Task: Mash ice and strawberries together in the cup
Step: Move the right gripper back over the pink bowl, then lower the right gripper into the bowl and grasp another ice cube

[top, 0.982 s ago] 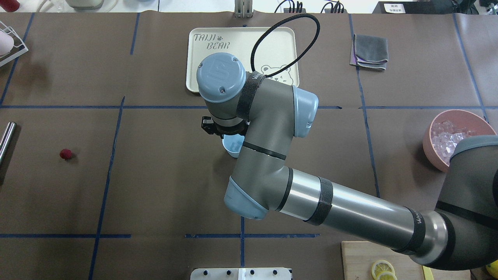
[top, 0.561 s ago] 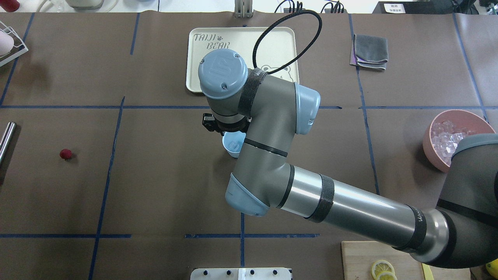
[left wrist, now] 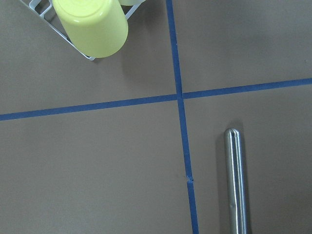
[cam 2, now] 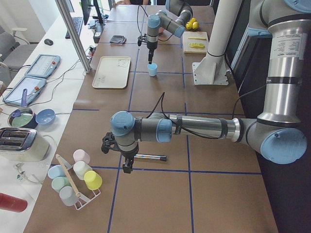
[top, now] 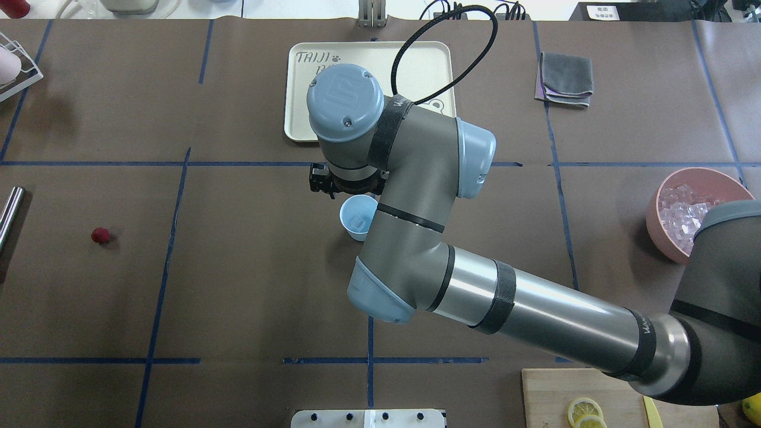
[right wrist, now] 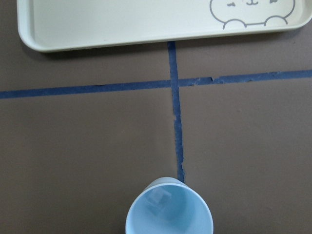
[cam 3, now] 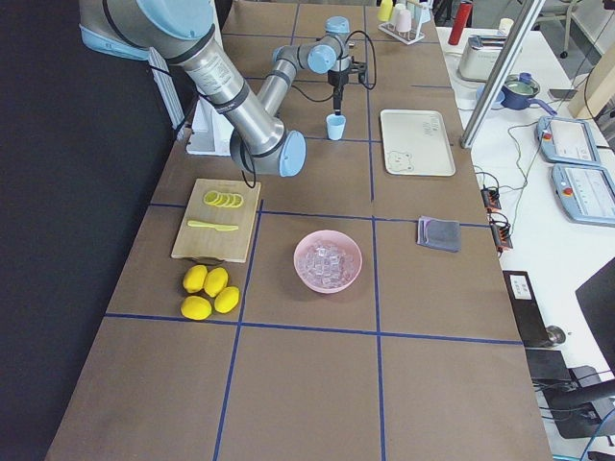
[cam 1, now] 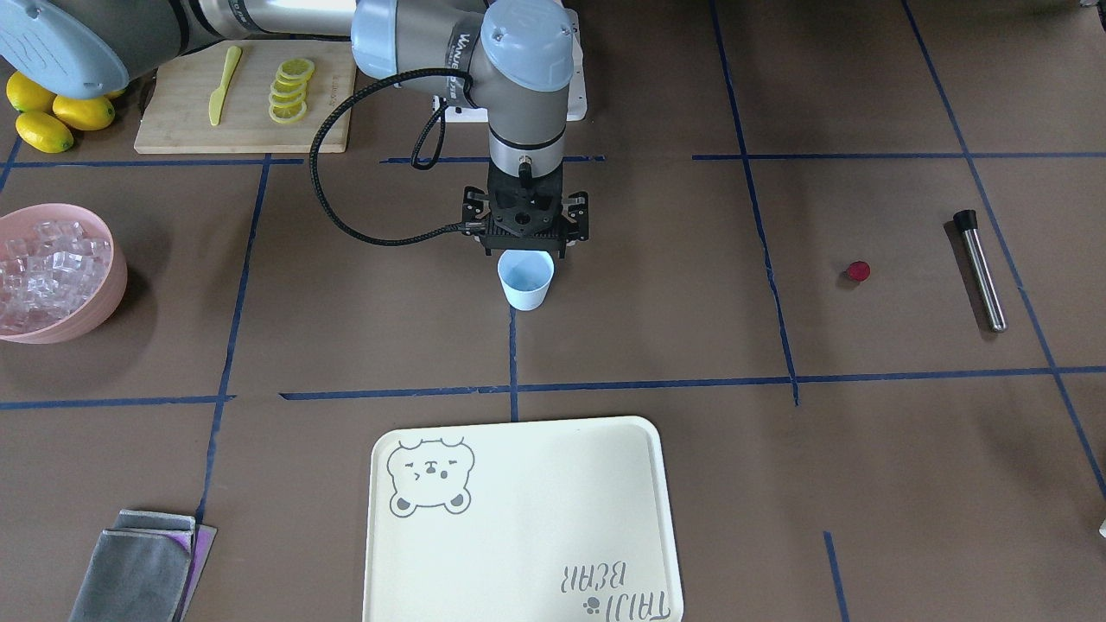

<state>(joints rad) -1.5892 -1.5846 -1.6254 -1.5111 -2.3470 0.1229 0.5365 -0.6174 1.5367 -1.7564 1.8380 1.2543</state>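
The pale blue cup point(cam 1: 526, 281) stands upright at the table's middle, with one clear ice cube point(right wrist: 157, 200) inside it. My right gripper point(cam 1: 525, 246) hangs just above and behind the cup's rim, jaws spread, holding nothing. More ice point(cam 1: 43, 268) fills the pink bowl point(cam 1: 117, 276). The red strawberry point(cam 1: 857, 271) lies alone on the mat, far from the cup. My left gripper point(cam 2: 125, 167) hovers by a steel rod point(cam 2: 148, 157); I cannot tell whether it is open or shut.
A cream bear tray point(cam 1: 518, 518) lies beyond the cup. A cutting board with lemon slices point(cam 1: 289, 86) and a yellow knife, whole lemons point(cam 1: 52, 117), a folded grey cloth point(cam 1: 138, 566) and a rack of coloured cups point(cam 2: 77, 179) sit at the table's edges.
My right wrist has drifted away from the cup toward the tray, so more of the cup's mouth shows in the overhead view. The cup and strawberry have not moved.
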